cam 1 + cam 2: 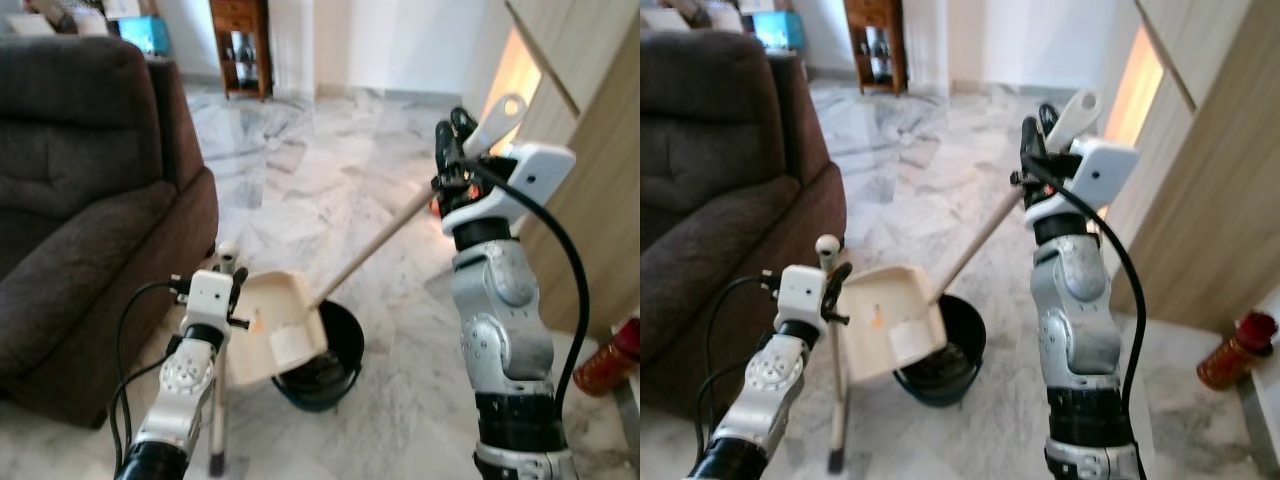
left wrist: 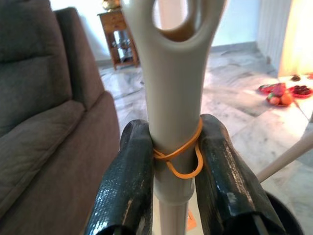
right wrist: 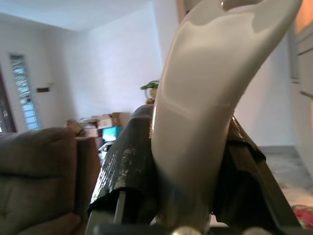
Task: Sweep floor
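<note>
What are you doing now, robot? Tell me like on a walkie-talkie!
Left gripper clamped on broom handle. Right gripper clamped on dustpan handle. Dustpan tipped over black bin. Sofa close on left.

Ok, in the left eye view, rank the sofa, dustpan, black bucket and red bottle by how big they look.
1. Sofa, by far.
2. Dustpan and black bucket: too alike to rank, bucket partly hidden.
3. Red bottle, cut off at the edge.
</note>
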{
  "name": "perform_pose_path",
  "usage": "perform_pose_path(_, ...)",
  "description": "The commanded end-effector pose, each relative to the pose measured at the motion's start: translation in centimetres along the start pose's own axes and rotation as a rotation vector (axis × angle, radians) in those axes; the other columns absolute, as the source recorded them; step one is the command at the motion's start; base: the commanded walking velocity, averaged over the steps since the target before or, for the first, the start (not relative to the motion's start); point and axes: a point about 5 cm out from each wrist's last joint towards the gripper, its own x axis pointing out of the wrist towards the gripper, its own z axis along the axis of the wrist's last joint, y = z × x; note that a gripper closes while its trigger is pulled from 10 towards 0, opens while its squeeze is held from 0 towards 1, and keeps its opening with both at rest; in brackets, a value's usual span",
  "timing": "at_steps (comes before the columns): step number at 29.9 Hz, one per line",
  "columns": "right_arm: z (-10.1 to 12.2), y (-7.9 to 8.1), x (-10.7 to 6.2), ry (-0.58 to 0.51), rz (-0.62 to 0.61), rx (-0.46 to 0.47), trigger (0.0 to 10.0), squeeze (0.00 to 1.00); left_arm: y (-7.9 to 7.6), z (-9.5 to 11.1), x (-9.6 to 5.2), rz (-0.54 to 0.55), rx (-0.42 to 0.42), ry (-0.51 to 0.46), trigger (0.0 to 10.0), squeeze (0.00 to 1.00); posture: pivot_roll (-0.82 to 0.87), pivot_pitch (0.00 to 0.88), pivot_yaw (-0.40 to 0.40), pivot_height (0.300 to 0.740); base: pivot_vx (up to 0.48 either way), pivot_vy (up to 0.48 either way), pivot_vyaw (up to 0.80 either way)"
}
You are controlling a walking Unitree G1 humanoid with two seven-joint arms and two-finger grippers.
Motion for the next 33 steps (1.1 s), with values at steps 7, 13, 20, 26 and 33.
perform_pose_path(7,1.74,0.44,0.39,-0.093,0.011,0.022,10.0,0.0,-0.24,1.08,0.52,-0.013,0.021,-0.051,10.0,0.0,0.11,0.0,0.013,0.74,0.254,0.0,0.0)
perform_pose_path(13,1.66,0.59,0.36,-0.092,0.011,0.019,10.0,0.0,-0.28,1.08,0.52,-0.014,0.019,-0.05,10.0,0.0,0.11,0.0,0.013,0.74,0.254,0.0,0.0)
perform_pose_path(20,1.65,0.67,0.39,-0.093,0.013,0.016,10.0,0.0,-0.29,1.07,0.51,-0.013,0.02,-0.049,10.0,0.0,0.11,0.0,0.013,0.74,0.254,0.0,0.0)
perform_pose_path(26,1.68,0.73,0.38,-0.095,0.008,0.008,10.0,0.0,-0.24,1.08,0.48,-0.014,0.02,-0.051,10.0,0.0,0.11,0.0,0.016,0.74,0.212,0.0,0.0)
perform_pose_path(33,1.63,0.79,0.34,-0.097,0.011,-0.014,10.0,0.0,-0.4,1.11,0.45,-0.023,0.019,-0.055,10.0,0.0,0.11,0.0,0.015,0.74,0.0,0.0,0.0)
